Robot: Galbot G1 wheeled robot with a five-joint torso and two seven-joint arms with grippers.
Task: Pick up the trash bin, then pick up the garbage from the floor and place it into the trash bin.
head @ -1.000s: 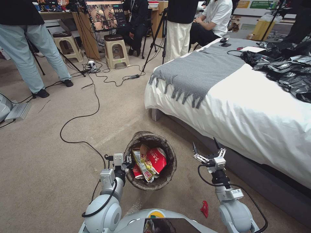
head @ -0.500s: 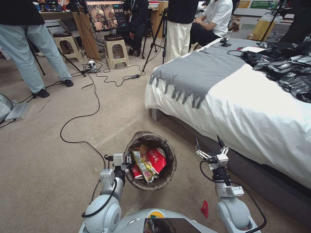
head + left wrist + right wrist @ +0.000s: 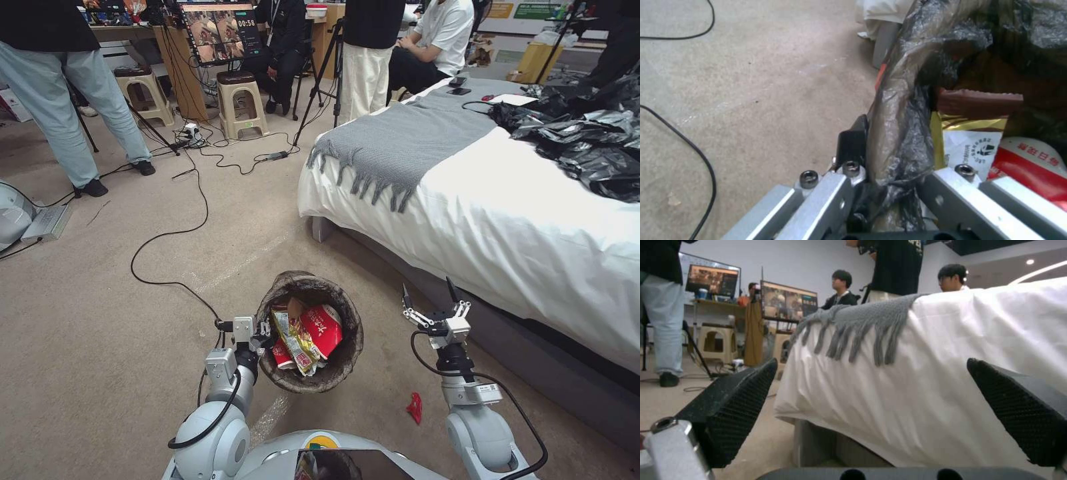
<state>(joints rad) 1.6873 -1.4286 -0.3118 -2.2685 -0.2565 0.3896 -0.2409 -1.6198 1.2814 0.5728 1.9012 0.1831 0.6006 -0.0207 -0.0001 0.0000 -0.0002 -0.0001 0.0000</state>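
Note:
The trash bin (image 3: 351, 357), with its dark liner over the rim, hangs just ahead of my base. It holds garbage: a red-and-white cup (image 3: 325, 328) and a yellow wrapper (image 3: 295, 339). My left gripper (image 3: 264, 333) is shut on the bin's near-left rim. In the left wrist view the liner rim (image 3: 898, 110) runs between the fingers (image 3: 852, 141), beside a brown-gold wrapper (image 3: 973, 131) and the red cup (image 3: 1031, 161). My right gripper (image 3: 427, 289) hovers open and empty by the bed's side, seen wide apart in the right wrist view (image 3: 876, 383). A small red scrap (image 3: 415, 408) lies on the carpet beside my right arm.
The bed (image 3: 507, 227), with a grey fringed throw (image 3: 407, 143) and black plastic bags (image 3: 587, 147), fills the right side. A black cable (image 3: 167, 235) loops over the carpet ahead-left. Stools (image 3: 241, 103), a tripod and standing people line the back. Open carpet lies to the left.
The whole picture has shifted slightly, so the camera moved. My right gripper has eased a little toward the bed, still open. The left gripper keeps its hold on the bin.

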